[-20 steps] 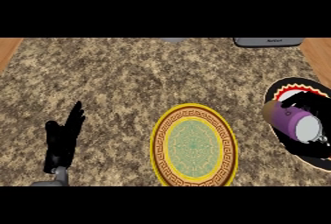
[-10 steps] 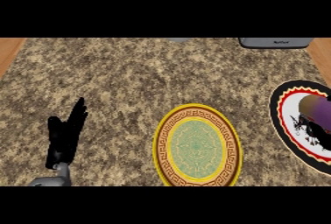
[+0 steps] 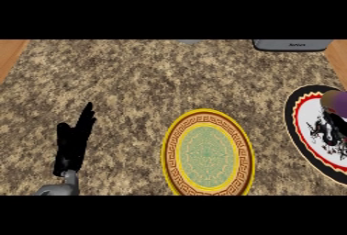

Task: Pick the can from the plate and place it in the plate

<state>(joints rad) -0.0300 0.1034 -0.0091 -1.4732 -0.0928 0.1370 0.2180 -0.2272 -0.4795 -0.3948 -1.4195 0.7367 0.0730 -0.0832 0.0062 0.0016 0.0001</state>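
Two round plates are set on the speckled brown granite counter (image 3: 169,78): a gold-rimmed green patterned plate (image 3: 207,158) at six o'clock and a black-rimmed white plate (image 3: 318,133) at three o'clock, where the purple can (image 3: 335,102) is partly cut off by the edge. The left robot hand (image 3: 73,144), at eight o'clock, is held open and resting, fingers straight. The right robot hand is not shown. Writing on the grey appliance (image 3: 291,44) at one o'clock cannot be read.

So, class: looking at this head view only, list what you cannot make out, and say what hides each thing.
- Can: only a purple part shows at the right edge; the frame cuts off the rest.
- Black-rimmed plate: its right side runs off the picture.
- Right hand: not in view at all.
- Grey appliance: only its lower edge shows; the top band cuts it.
- Left hand: forearm cut off by the lower edge.
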